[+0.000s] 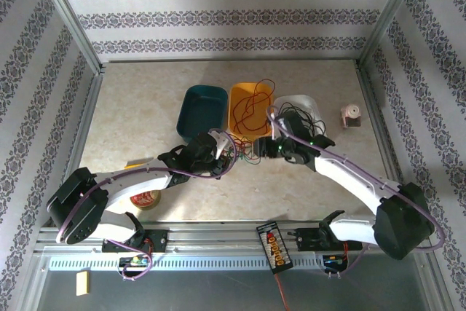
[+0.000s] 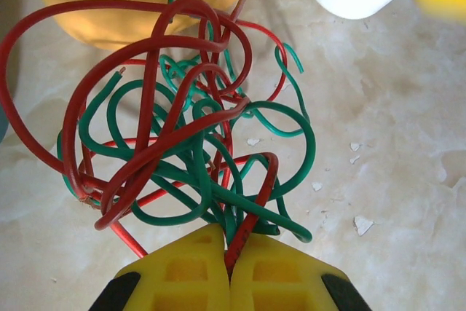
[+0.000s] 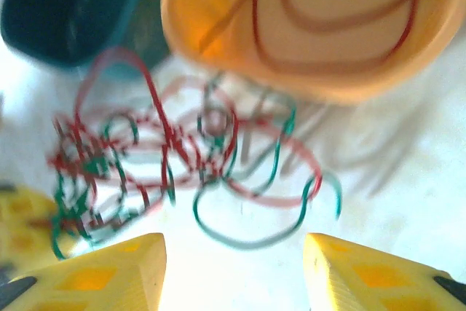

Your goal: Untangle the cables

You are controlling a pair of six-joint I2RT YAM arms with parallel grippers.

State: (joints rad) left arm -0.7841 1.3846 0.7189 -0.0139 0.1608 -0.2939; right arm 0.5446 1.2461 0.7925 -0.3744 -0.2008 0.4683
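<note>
A knot of thin red and green cables (image 2: 182, 129) hangs above the pale marble-patterned tabletop (image 2: 408, 143), just in front of an orange plastic bin (image 2: 145, 5) containing loose red wire (image 3: 256, 12). The left gripper (image 2: 231, 256), yellow fingers pressed together, pinches a red strand (image 2: 255, 209) at the knot's near edge. The right gripper (image 3: 233, 253) hovers beside the tangle, fingers spread apart, holding nothing.
</note>
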